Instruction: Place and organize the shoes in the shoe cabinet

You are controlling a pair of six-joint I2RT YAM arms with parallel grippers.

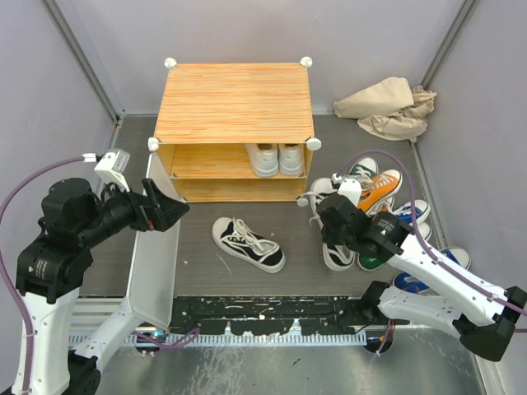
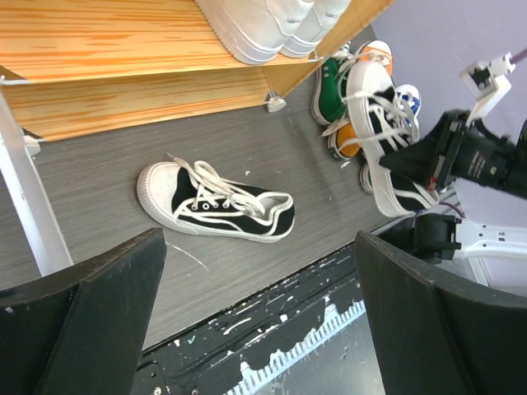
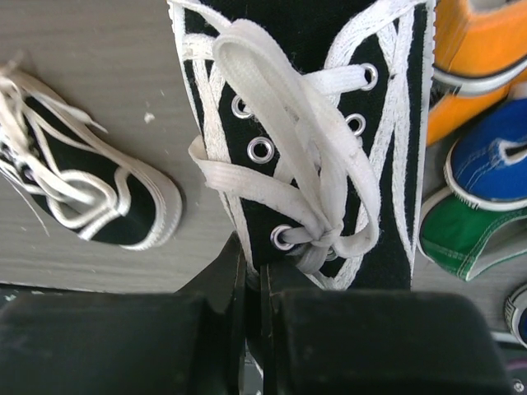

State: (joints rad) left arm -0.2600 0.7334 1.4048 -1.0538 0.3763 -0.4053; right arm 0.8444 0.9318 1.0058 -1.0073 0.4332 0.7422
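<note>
The shoe cabinet [image 1: 235,103] stands at the back with its white door [image 1: 152,247] swung open to the left. A white pair [image 1: 272,157] sits on its upper shelf and also shows in the left wrist view [image 2: 272,25]. One black-and-white shoe [image 1: 247,244] lies on the floor in front, also in the left wrist view [image 2: 218,202]. My right gripper [image 1: 332,216] is shut on the collar edge of the other black-and-white shoe [image 3: 272,148], its fingers [image 3: 222,280] pinching the side. My left gripper [image 1: 169,210] is wide open and empty beside the door.
A pile of green [image 1: 363,171], orange [image 1: 379,191] and blue [image 1: 412,212] shoes lies at the right, behind the right arm. A crumpled beige cloth [image 1: 387,107] lies at the back right. A black strip [image 1: 272,317] runs along the near edge.
</note>
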